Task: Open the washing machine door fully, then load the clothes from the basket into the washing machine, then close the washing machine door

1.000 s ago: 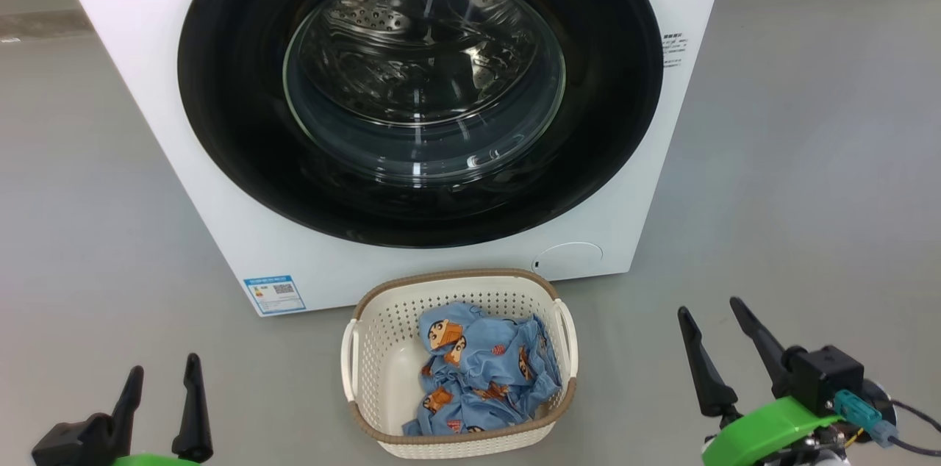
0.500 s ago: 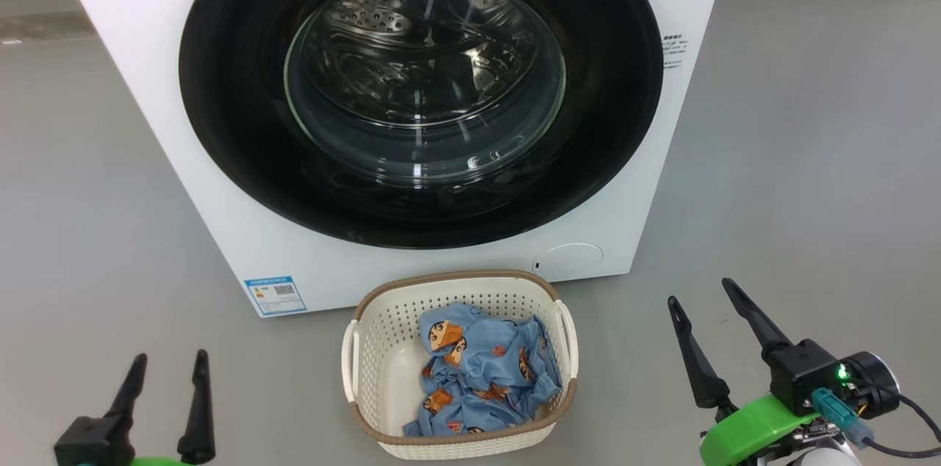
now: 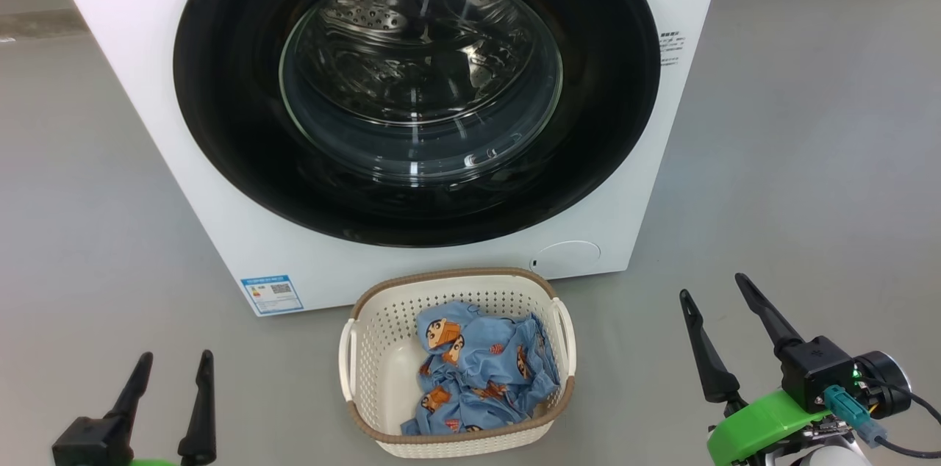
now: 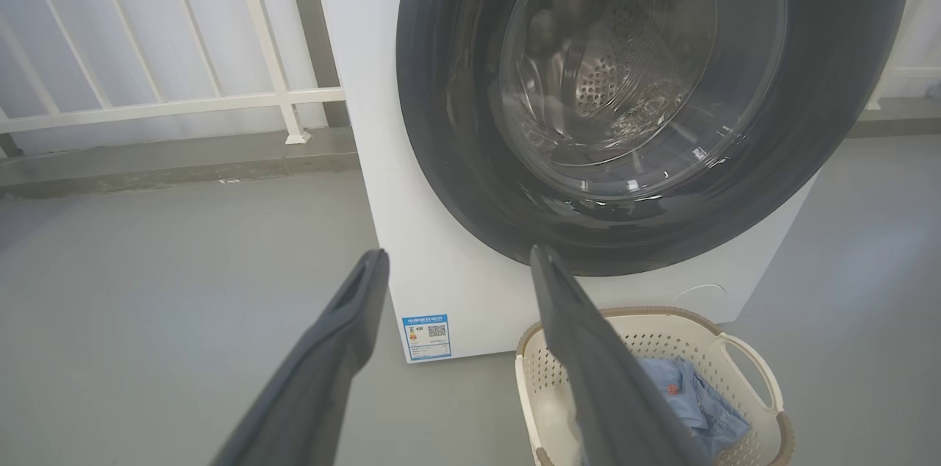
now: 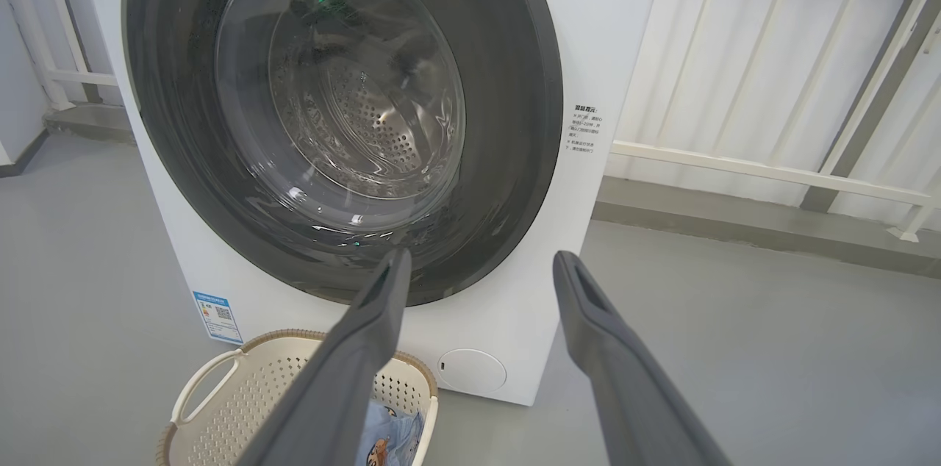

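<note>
The washing machine door (image 3: 415,91), a glossy black ring around a bulging glass bowl, sits shut on the white washing machine (image 3: 147,84). Just in front of the machine stands the cream perforated basket (image 3: 448,276) holding blue cartoon-print clothes (image 3: 481,370). Further out from the machine hover the left gripper (image 3: 176,356) and right gripper (image 3: 713,286), both spread wide, empty.

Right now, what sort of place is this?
Likely a laundry spot on a balcony: a big white front-loading washing machine, a cream perforated plastic basket of blue printed clothes, and white railings behind.
</note>
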`<state>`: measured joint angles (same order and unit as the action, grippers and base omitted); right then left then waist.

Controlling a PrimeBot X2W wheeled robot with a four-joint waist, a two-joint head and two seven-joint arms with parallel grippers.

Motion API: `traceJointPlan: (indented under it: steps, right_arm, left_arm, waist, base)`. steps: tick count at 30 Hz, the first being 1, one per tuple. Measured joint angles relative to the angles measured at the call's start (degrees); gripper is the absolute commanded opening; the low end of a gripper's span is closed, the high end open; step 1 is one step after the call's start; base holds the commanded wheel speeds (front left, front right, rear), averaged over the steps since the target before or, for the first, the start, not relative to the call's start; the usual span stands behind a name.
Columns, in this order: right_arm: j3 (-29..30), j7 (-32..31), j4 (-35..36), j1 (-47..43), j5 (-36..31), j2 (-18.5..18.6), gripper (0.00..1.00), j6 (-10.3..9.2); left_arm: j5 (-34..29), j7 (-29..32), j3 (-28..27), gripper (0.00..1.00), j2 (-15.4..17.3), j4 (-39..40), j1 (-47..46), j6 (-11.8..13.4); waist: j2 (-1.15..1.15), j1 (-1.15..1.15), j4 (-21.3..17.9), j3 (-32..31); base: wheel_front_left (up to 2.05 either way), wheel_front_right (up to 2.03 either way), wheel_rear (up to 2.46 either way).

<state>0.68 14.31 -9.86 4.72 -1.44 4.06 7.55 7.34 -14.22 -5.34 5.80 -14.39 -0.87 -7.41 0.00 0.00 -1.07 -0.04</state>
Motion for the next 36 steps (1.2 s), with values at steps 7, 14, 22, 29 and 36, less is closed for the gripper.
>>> traceJointPlan:
  steps: [7, 14, 22, 29, 36]
  right_arm:
    - [0.23, 0.0, 0.02, -0.02, 0.0, -0.15, 1.0, 0.0]
    - [0.34, 0.0, 0.02, -0.02, 0.0, -0.21, 1.0, 0.0]
    - [1.7, 0.0, -0.8, -0.05, 0.01, -0.41, 1.0, 0.0]
    - [1.91, 0.0, -2.4, -0.07, 0.0, -0.49, 1.0, 0.0]
    - [3.45, 0.0, -3.69, -0.07, -0.01, -0.71, 1.0, 0.0]
  left_arm:
    - [0.0, 0.0, -0.36, 1.0, 0.0, 0.0, 0.01, 0.0]
    - [0.01, 0.0, -0.75, 1.0, -0.18, 0.2, 0.01, 0.0]
    - [0.02, -0.01, -0.99, 1.0, -0.23, 0.25, 0.01, 0.0]
    - [0.03, -0.01, -0.98, 1.0, -0.23, 0.25, 0.01, 0.0]
    - [0.09, -0.01, -0.96, 1.0, -0.22, 0.24, 0.01, 0.0]
  waist:
    - [0.0, 0.0, -0.01, 0.07]
    - [0.0, 0.0, 0.14, 0.14]
    - [0.0, 0.0, 0.35, 0.32]
    - [0.0, 0.0, 0.33, 0.43]
    - [0.0, 0.0, 0.36, 0.52]
  base:
    - [0.0, 0.0, 0.0]
    - [0.0, 0.0, 0.0]
    - [0.0, 0.0, 0.0]
    - [0.0, 0.0, 0.0]
    - [0.0, 0.0, 0.0]
